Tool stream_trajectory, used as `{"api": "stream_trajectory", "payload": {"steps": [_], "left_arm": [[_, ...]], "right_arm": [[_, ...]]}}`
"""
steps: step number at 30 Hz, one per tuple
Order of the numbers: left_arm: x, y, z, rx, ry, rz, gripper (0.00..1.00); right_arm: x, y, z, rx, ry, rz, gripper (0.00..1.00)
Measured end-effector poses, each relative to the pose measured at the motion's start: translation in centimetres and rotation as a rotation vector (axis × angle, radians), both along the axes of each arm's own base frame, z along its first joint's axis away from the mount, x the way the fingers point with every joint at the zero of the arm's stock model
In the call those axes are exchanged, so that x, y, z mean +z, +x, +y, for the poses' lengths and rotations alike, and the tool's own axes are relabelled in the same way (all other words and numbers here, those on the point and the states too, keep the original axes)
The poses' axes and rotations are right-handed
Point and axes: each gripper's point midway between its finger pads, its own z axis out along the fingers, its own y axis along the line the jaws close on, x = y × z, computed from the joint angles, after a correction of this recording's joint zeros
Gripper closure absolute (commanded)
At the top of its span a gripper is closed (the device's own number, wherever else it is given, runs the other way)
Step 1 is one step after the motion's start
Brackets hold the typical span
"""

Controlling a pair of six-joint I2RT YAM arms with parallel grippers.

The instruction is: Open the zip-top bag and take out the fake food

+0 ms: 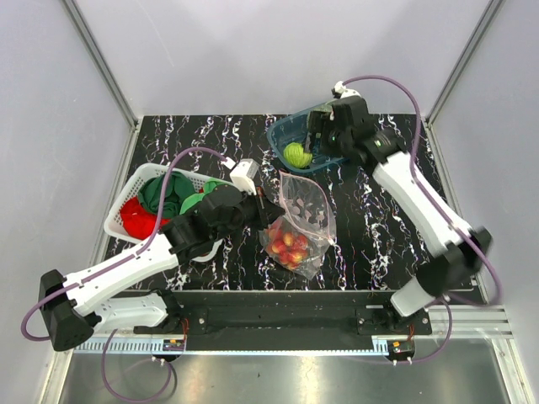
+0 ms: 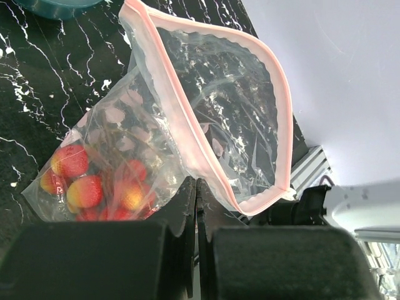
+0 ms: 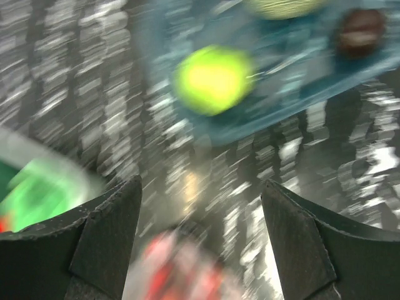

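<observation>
On the near half of the black marbled counter (image 1: pixel 379 244), the left arm reaches in from the left. The left claw (image 1: pixel 268 212) (image 2: pixel 196 187) has its jaws pressed together, pinching the pink rim at the mouth of the zip-top bag (image 1: pixel 301 220) (image 2: pixel 206 112). The bag sits near the middle of the counter, its pink-edged mouth gaping open and turned toward the far side. The fake food (image 1: pixel 289 246) (image 2: pixel 84 190), a cluster of small red-and-yellow fruits, lies bunched in the bag's near bottom corner, all of it inside the plastic.

Left of the bag, behind the left arm's forearm, a white basket (image 1: pixel 126 195) stands on the counter with red and green pieces heaped in it; what they are cannot be told.

Farther back, beyond the bag's mouth and apart from it, a blue bin (image 1: pixel 282 135) (image 3: pixel 300 106) rests on the counter. A round yellow-green fruit (image 1: pixel 296 155) (image 3: pixel 212 78) lies in its near part. The right wrist view is badly blurred, and a dark brown item also in the bin cannot be made out.

The right arm stretches from its base at the near right to the far side. The right claw (image 1: pixel 315 137) (image 3: pixel 201 184) hangs over the blue bin with its jaws spread wide and nothing between them.
</observation>
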Motion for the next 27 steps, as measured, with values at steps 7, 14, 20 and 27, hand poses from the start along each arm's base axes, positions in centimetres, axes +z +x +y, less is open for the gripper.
{"api": "stream_trajectory", "payload": {"steps": [7, 14, 20, 27], "left_arm": [[0.9, -0.3, 0.3, 0.008, -0.034, 0.002, 1.00], [1.5, -0.4, 0.4, 0.011, -0.053, 0.002, 1.00], [1.5, -0.5, 0.4, 0.017, -0.062, 0.015, 1.00], [1.7, -0.6, 0.6, 0.020, -0.075, 0.018, 1.00]], "right_arm": [[8.1, -12.4, 4.1, 0.222, 0.126, -0.157, 0.23], [6.3, -19.1, 6.9, 0.389, 0.154, -0.085, 0.39], [-1.0, -19.4, 7.8, 0.398, 0.068, 0.085, 0.68], [-3.6, -18.7, 8.7, 0.390, 0.052, 0.131, 0.62]]}}
